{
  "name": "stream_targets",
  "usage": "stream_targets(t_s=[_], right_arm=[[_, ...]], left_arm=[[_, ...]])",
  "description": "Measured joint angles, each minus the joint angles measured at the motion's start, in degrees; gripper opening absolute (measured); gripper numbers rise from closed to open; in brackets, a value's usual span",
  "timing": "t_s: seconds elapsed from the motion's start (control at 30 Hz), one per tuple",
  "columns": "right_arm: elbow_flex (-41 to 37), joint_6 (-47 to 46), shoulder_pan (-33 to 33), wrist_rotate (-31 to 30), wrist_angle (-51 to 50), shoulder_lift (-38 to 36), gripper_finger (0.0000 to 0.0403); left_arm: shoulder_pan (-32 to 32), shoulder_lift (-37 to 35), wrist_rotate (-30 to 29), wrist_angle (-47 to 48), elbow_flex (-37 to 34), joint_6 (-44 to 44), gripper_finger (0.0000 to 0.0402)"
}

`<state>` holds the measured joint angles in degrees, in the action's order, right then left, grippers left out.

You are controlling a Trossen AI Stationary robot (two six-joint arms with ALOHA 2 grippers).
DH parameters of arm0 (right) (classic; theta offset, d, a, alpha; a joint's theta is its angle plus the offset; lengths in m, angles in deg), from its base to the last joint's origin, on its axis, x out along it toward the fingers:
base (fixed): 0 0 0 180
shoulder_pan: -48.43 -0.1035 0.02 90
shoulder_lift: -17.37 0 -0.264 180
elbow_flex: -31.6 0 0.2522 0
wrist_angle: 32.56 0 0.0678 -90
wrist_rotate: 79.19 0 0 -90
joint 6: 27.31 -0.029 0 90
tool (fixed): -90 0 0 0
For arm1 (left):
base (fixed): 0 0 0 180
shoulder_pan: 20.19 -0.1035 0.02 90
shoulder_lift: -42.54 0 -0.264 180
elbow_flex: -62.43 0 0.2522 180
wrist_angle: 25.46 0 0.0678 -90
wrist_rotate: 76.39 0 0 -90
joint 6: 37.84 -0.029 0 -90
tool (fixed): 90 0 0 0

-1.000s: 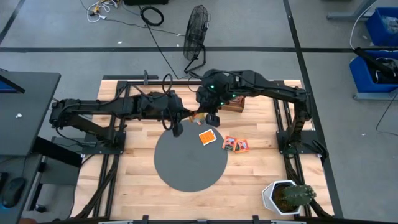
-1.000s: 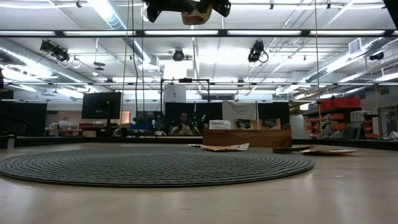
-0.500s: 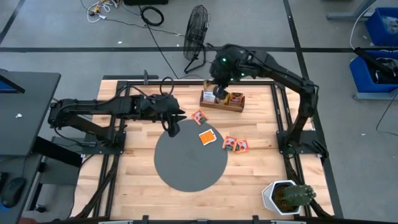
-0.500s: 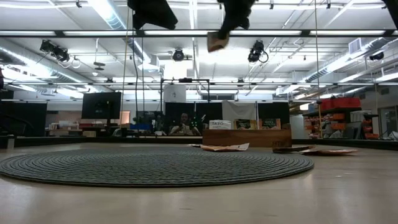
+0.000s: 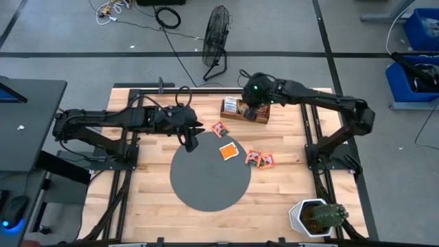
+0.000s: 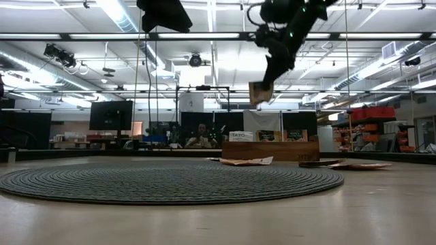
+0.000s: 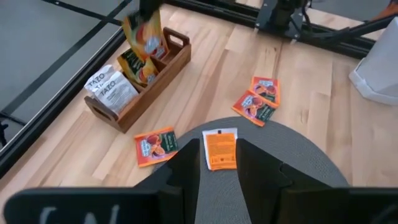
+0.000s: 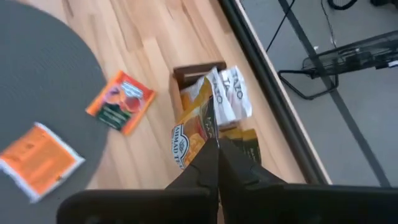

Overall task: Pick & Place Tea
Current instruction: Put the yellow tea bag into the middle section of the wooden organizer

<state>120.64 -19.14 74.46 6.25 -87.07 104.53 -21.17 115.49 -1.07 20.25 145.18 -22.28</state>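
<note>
overhead, flat foil packet [image 8: 194, 138] pinched, wooden box [image 5: 245, 110]

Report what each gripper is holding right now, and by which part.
The right gripper is shut on a yellow-orange tea packet, pinched at one edge, above the wooden box. The left gripper holds nothing, hovering over the grey disc.
</note>
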Motion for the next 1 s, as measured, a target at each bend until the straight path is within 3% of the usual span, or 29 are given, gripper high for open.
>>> stream_targets(t_s=[0.23,0.47,1.0], right_arm=[[-10.12,2.77,1.99,-0.85,11.37,-0.09,0.0],[-15.16,6.31,6.09,-0.27,16.33,-0.05,0.0],[-16.23,9.09,6.76,2.46,19.77,7.3,0.0]], left_arm=[[-0.02,0.0,0.0,-3.25,0.0,0.51,0.0108],[-0.02,0.02,0.09,-7.82,0.0,1.87,0.0108],[-0.13,0.02,0.07,-9.42,-0.02,4.8,0.0108]])
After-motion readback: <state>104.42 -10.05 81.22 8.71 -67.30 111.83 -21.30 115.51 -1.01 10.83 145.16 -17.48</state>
